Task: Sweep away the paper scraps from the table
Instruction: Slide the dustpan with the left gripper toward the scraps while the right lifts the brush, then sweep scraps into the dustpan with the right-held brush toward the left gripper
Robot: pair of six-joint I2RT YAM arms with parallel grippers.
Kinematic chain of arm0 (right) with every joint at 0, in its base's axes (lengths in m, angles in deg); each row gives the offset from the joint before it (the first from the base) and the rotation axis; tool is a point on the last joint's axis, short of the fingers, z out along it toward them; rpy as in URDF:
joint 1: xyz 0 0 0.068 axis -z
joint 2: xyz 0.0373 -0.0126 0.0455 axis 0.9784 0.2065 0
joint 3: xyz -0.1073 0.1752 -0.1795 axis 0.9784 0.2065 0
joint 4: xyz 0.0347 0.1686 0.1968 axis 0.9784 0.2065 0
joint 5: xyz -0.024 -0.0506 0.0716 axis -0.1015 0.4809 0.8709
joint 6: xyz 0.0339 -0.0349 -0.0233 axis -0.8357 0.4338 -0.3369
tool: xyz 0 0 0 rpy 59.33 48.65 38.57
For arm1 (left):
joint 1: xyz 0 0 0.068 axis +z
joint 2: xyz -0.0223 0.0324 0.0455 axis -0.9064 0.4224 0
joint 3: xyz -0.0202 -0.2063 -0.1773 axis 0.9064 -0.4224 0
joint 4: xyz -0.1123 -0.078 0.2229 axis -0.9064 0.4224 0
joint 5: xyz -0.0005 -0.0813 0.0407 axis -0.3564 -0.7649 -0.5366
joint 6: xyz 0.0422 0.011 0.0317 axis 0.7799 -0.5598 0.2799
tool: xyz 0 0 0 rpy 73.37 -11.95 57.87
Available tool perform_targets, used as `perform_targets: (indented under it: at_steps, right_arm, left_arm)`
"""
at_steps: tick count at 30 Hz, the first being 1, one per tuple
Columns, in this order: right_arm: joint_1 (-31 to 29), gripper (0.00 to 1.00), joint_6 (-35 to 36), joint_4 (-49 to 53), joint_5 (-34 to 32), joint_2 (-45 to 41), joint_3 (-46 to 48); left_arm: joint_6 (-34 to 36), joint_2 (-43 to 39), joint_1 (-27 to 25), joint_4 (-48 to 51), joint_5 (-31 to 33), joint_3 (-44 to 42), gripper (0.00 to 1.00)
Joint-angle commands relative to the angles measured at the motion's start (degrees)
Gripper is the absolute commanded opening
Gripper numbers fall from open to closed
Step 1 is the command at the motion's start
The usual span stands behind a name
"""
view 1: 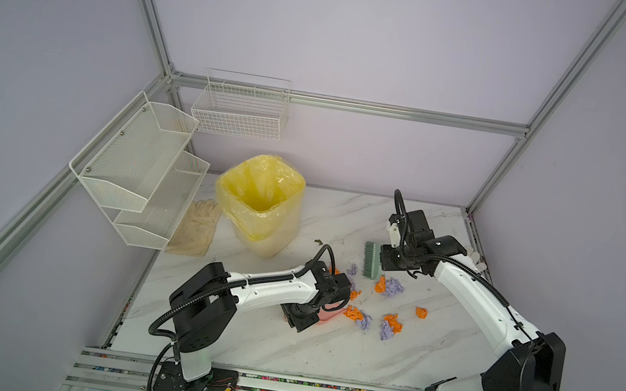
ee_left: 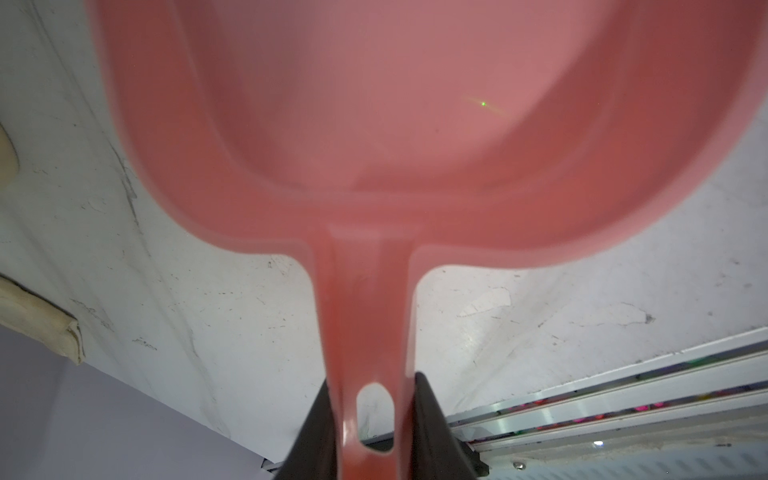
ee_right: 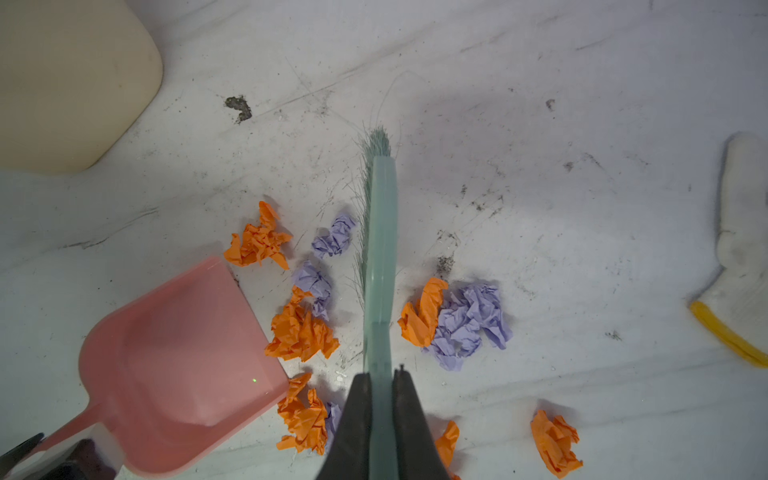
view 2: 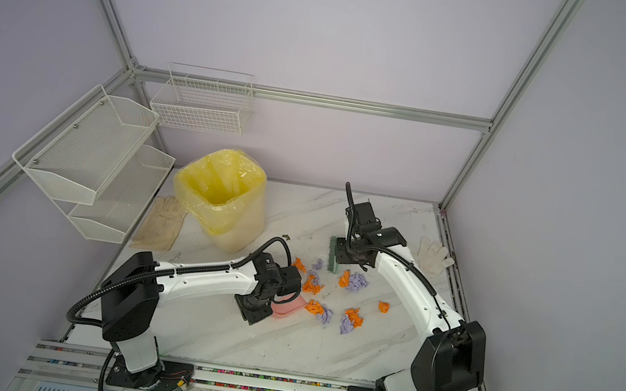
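Several orange and pale purple paper scraps [view 1: 353, 314] [ee_right: 301, 328] lie loose on the marble table [view 1: 281, 339]. My left gripper [ee_left: 374, 386] is shut on the handle of a pink dustpan [view 2: 288, 306]. The pan's open edge [ee_right: 249, 316] rests by the nearest orange wads, and the pan is empty. My right gripper [ee_right: 381, 374] is shut on a green brush [ee_right: 380, 232] [view 1: 372, 261]. The brush stands among the scraps, with an orange and purple clump [ee_right: 469, 324] on its far side from the pan. A lone orange wad [ee_right: 555, 442] lies further off.
A bin lined with a yellow bag [view 1: 260, 201] stands behind the left arm. One beige glove [view 1: 197, 229] lies left of the bin, a white one near the right edge. White mesh shelves [view 1: 142, 171] and a wire basket [view 1: 240, 110] hang at the back left.
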Motion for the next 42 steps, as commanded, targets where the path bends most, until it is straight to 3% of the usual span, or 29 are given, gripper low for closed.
perform_targets:
  at_steps: [1, 10, 17, 22, 30, 42]
  right_arm:
    - [-0.25, 0.0, 0.94, -1.47, -3.24, 0.92, -0.15]
    - [-11.49, 0.0, -0.78, -0.55, 0.78, 7.34, -2.34]
    - [-12.74, 0.0, -3.87, -2.92, 11.08, 1.7, 0.13]
    - [-12.74, 0.0, -6.41, -0.95, 12.2, -1.85, -0.74]
    - [-11.95, 0.0, -9.6, 3.32, -3.56, -0.27, -4.7]
    - [-9.67, 0.0, -7.49, 2.23, -15.29, 3.36, -7.83]
  left_arm:
    - [1.23, -0.16, -0.04, 0.76, 2.24, 0.71, 0.0]
    - [0.72, 3.14, 0.04, -0.63, 5.0, 1.2, 0.0]
    - [2.1, 1.12, 0.76, -3.21, 4.56, 1.55, 0.0]
    - [2.72, 0.44, 2.57, -3.81, 5.49, -0.08, 0.0]
    - [3.34, -1.83, 4.48, -5.27, 5.31, -1.63, 0.0]
    - [4.0, 0.36, 4.53, -6.04, 5.56, -2.69, 0.0]
